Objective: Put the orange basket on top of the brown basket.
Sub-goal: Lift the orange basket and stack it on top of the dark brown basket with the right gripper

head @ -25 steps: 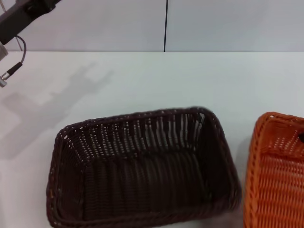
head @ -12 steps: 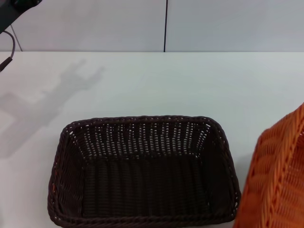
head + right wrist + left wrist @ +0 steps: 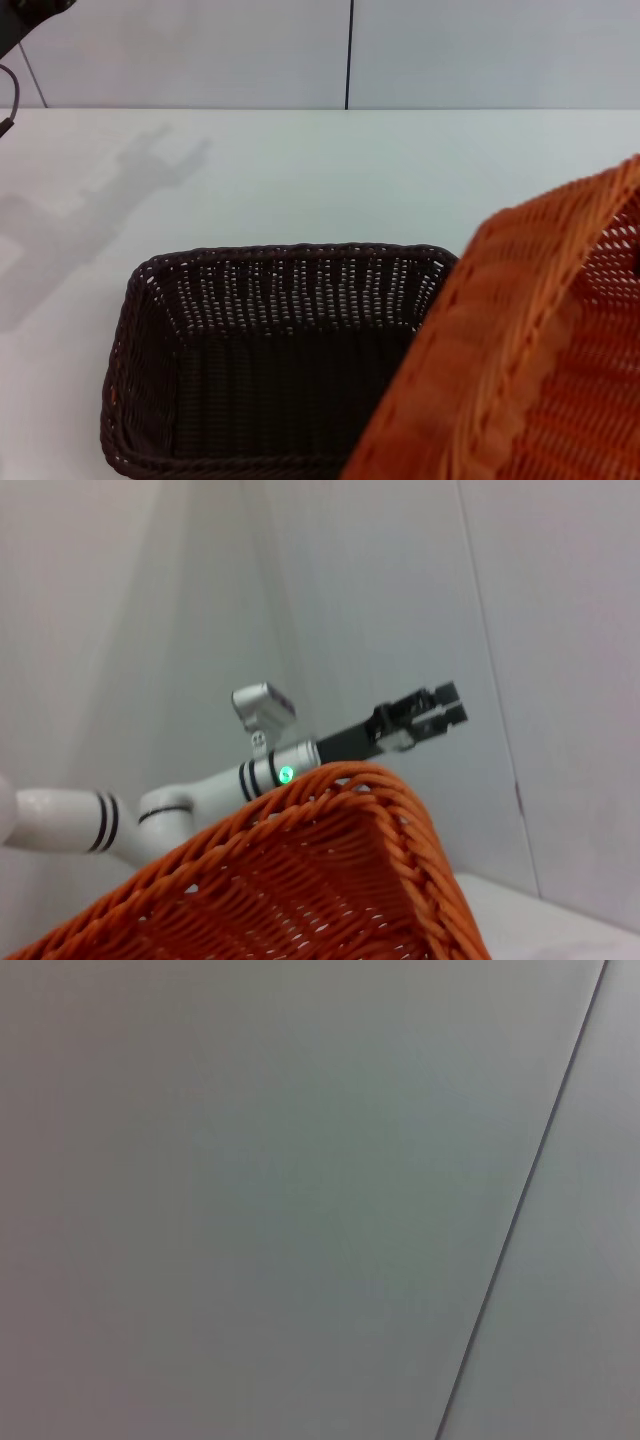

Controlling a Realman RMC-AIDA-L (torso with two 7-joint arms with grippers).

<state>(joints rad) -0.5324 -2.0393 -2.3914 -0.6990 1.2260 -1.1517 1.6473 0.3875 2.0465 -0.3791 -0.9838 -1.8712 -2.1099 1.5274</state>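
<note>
Head view: brown basket (image 3: 290, 370) sits flat on the white table (image 3: 330, 170), near side, left of centre, open side up, nothing inside. Orange basket (image 3: 530, 350) is off the table and steeply tilted, filling the near right corner; its braided rim runs diagonally and overlaps the brown basket's right end, hiding that end. Cannot tell from here whether the two baskets touch.

Right gripper shows in the head view as a small dark patch at the right edge inside the orange weave. That pincer pinches the basket.

Right wrist view: looks along the orange basket (image 3: 300, 880), its corner rim raised against the grey wall. It shows what the head view does not: the left arm held high, far off, white with black bands and a green light, ending in the left gripper (image 3: 440, 712). Its dark fingers appear pressed close together, holding nothing.

Left wrist view: only plain grey wall panel (image 3: 250, 1190) with one dark seam. No basket, no fingers.
</note>
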